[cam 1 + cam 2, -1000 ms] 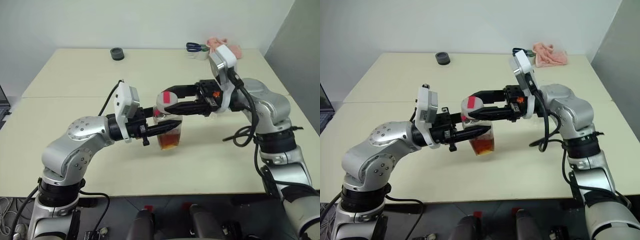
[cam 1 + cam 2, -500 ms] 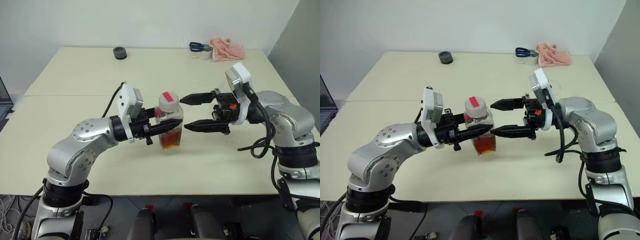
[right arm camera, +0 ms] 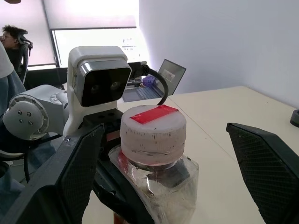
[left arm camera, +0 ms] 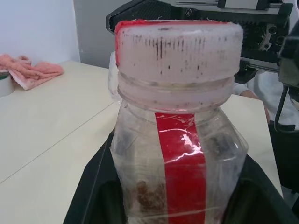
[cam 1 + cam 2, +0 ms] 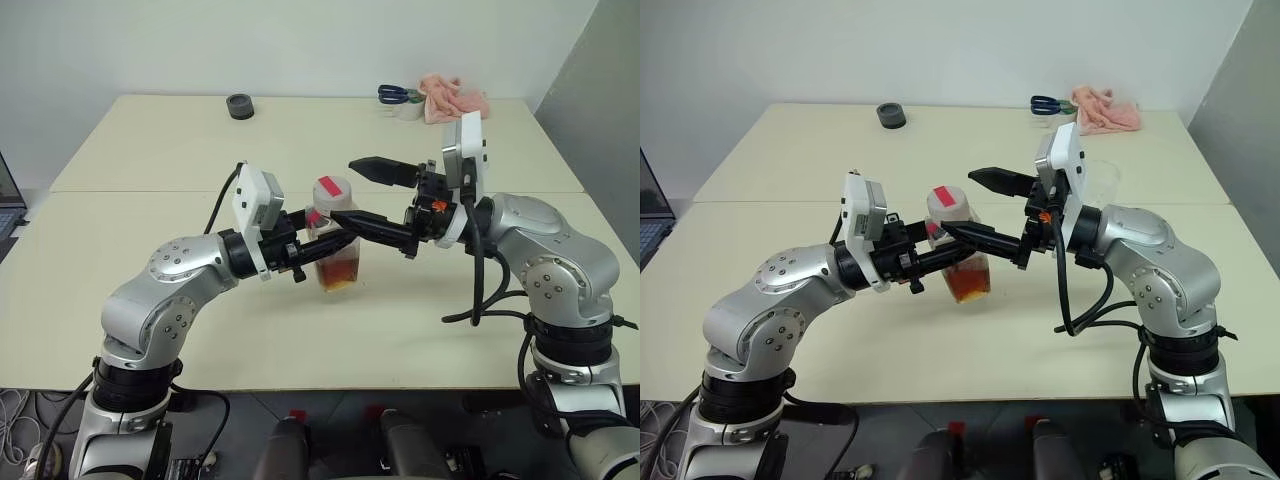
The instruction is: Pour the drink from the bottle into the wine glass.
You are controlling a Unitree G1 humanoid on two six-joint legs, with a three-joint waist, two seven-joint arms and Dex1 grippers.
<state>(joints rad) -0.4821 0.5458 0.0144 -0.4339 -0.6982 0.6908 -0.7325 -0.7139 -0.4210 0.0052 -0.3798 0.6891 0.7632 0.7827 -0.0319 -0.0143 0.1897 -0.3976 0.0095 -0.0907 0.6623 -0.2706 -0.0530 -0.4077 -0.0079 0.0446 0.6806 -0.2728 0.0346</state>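
The bottle is held slightly tilted above the table, its clear body held between the black fingers of my left gripper, which is shut on it. The amber drink fills its lower part. A white-pink cap with a red strip sits on the neck. My right gripper is open and reaches in from the right, one finger on each side of the cap without touching it. The wine glass shows as a clear bowl behind my right wrist.
At the table's far edge are a dark round puck, blue-handled scissors and a pink cloth. A laptop sits at the left edge. A person is seated in the background.
My right gripper let go of the cap, opened wide, swung out to the right, then came back with its fingers astride the cap. The bottle and left gripper held still.
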